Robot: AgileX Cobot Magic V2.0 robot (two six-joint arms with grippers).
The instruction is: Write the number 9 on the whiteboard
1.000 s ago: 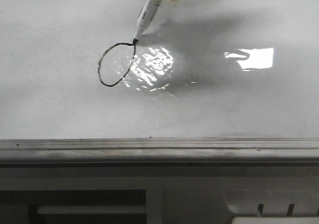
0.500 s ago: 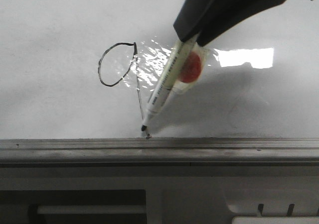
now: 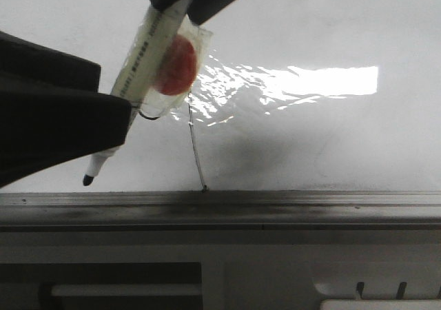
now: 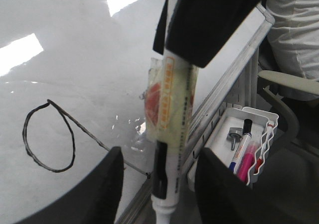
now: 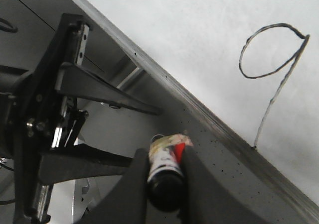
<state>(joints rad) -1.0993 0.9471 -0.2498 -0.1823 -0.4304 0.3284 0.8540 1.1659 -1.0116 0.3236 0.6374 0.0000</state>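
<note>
The number 9 (image 4: 50, 134) is drawn in thin black line on the whiteboard (image 4: 75, 59): an oval loop with a slanted tail down to the grey frame. It also shows in the right wrist view (image 5: 271, 50). In the front view only its tail (image 3: 195, 151) shows; the marker and left fingers cover the loop. My right gripper (image 3: 178, 7) is shut on the marker (image 3: 141, 62), whose black tip (image 3: 87, 180) hangs off the board. My left gripper (image 4: 159, 154) is open, its fingers either side of the marker (image 4: 172, 134), apart from it.
The whiteboard's grey metal frame (image 3: 275, 203) runs along the near edge, with grey casing below it. A white tray (image 4: 249, 139) holding spare markers hangs beside the frame. A person in a light shirt (image 4: 294, 30) sits beyond it.
The tail of the 9 was drawn down to the frame. The right gripper then carried the marker left, off the line. The left gripper's fingers came into the front view at the left.
</note>
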